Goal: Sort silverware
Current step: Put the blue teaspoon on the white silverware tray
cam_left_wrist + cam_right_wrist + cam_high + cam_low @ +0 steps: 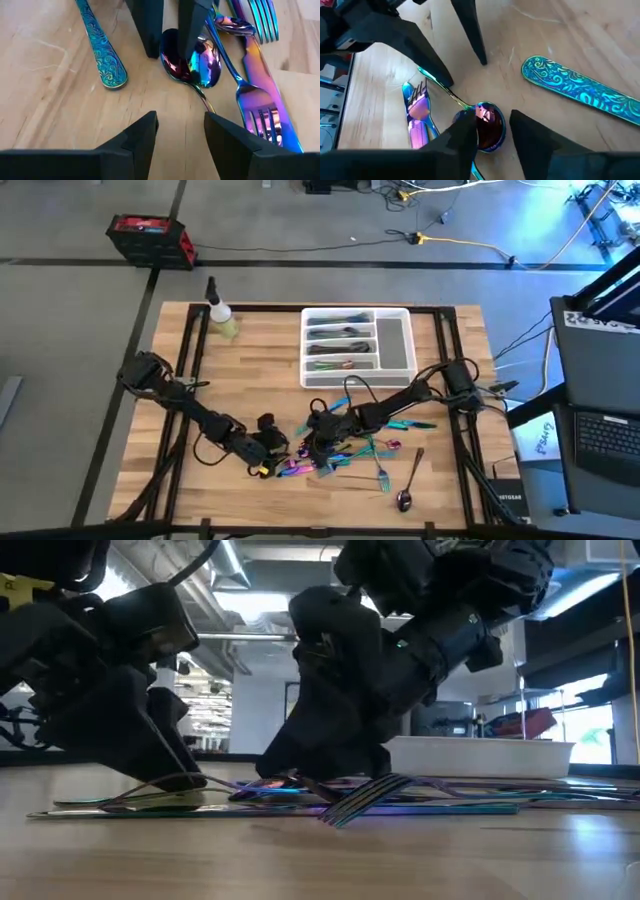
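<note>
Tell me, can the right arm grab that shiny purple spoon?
Probably yes. The right gripper is open right over the spoon, fingers on both sides, though the left gripper crowds close.

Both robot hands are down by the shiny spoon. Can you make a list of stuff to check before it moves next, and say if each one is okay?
1. Right gripper fingers around the spoon bowl: ok, one finger on each side, open.
2. Left gripper out of the way: not ok, it points at the same spoon, open and close to the right gripper's fingers.
3. Spoon lying free: cannot tell, its handle runs toward a fork.
4. Teal patterned handle out of the grip: ok, it lies apart.
5. White tray has room: ok, its large side compartment looks empty.
</note>
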